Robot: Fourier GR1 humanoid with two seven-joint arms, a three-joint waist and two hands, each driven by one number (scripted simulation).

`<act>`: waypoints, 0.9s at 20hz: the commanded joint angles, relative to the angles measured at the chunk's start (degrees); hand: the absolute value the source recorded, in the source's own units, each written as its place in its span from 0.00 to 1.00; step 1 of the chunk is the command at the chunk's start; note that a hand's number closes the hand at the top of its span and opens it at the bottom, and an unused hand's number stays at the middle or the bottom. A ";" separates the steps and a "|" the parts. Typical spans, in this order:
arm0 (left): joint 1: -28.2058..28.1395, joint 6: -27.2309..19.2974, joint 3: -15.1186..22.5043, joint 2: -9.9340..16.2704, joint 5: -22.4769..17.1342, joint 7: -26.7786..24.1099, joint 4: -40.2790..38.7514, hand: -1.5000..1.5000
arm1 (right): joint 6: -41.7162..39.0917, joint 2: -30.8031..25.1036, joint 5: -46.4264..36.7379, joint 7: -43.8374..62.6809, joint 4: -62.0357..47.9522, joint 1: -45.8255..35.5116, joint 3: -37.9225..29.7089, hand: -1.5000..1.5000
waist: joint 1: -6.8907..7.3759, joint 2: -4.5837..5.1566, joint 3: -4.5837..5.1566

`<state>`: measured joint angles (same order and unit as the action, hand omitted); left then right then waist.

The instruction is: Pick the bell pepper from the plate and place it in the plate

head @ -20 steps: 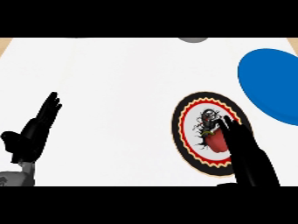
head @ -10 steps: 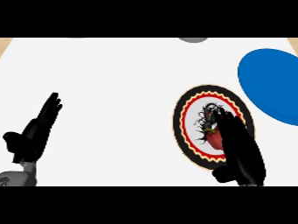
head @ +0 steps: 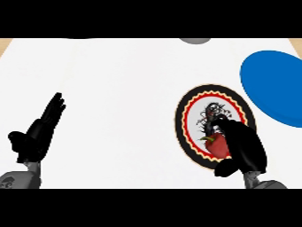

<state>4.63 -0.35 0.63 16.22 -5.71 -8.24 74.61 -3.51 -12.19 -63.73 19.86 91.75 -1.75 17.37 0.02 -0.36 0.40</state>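
Observation:
A red bell pepper point(head: 217, 147) lies on the patterned plate point(head: 194, 104), which has a black rim, a red and yellow ring and a white centre. My right hand point(head: 243, 145) covers the pepper from above, fingers curled down over it and the thumb low at its near side; only the pepper's left part shows. A plain blue plate point(head: 280, 86) sits at the right, just beyond the patterned one. My left hand point(head: 39, 131) rests open at the lower left, fingers pointing up, far from both plates.
The white counter point(head: 114, 80) runs across the view, with wood showing at both upper corners. A grey round object point(head: 194, 40) sits at the far edge, cut off by the view's top.
My right hand has moved down over the pepper and its fingers have curled round it. The pepper has shifted toward the plate's near edge. The left hand has stayed put.

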 commanded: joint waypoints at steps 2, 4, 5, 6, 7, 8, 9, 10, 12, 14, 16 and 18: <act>-1.11 -1.70 -0.20 -1.96 2.50 0.93 1.74 0.50 | 0.08 1.07 -1.68 -2.94 -2.64 -0.64 0.86 1.00 | 0.05 0.34 -0.41; -1.87 2.07 -1.22 0.24 0.73 1.15 3.46 0.50 | 4.00 0.81 -1.05 -6.46 -5.94 -0.12 -0.18 1.00 | 0.11 0.35 -0.42; -1.93 -1.32 0.81 -3.19 3.29 -0.92 1.21 0.50 | 4.24 1.66 -1.39 -6.56 -7.74 -1.59 0.09 1.00 | 0.11 0.39 -0.41; -4.10 0.81 0.28 -2.16 2.59 -2.45 1.88 0.50 | 6.89 1.65 -2.53 -7.07 -7.14 0.19 0.30 1.00 | 0.11 0.36 -0.41; -2.23 0.10 -1.36 -0.40 1.68 0.28 1.56 0.50 | 2.39 -6.87 7.34 -13.23 -4.17 1.14 -9.19 1.00 | -0.23 0.39 -0.44; -1.59 1.02 -1.82 0.46 0.06 2.24 4.23 0.50 | 0.83 -12.42 11.93 -16.86 -5.06 3.00 -14.93 1.00 | -0.79 0.35 -0.57; -4.22 0.39 -1.56 -0.83 0.30 -0.75 3.99 0.50 | 0.41 -14.97 15.06 -18.61 -6.76 4.73 -19.08 1.00 | -1.22 0.35 -0.63; -3.33 -0.08 -2.24 -0.20 0.52 -0.20 3.12 0.50 | -1.31 -16.86 17.45 -19.51 -9.52 3.83 -22.35 1.00 | -1.85 0.79 -0.79; -3.63 -0.53 -2.59 -0.54 0.47 -0.79 2.55 0.50 | -2.98 -20.17 19.96 -20.86 -13.40 5.05 -26.73 1.00 | -3.42 1.20 -0.97; -2.90 -0.19 -2.65 0.26 0.47 0.44 3.14 0.50 | -3.99 -24.74 23.41 -25.96 -18.00 4.74 -31.63 1.00 | -3.08 1.08 -1.16; -2.40 -0.50 -2.04 -0.55 0.70 0.41 3.34 0.50 | -4.25 -30.21 26.30 -31.96 -21.90 2.91 -36.73 1.00 | -2.51 0.90 -1.10; -2.70 0.31 -1.51 -1.15 0.18 0.42 3.20 0.50 | -3.17 -33.37 29.11 -38.70 -27.17 2.04 -40.94 1.00 | -1.55 0.92 -1.09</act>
<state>1.73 -0.44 -1.39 15.64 -5.26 -8.08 77.69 -6.52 -38.26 -39.94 -9.28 72.25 1.35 -15.32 -2.08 0.47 -0.54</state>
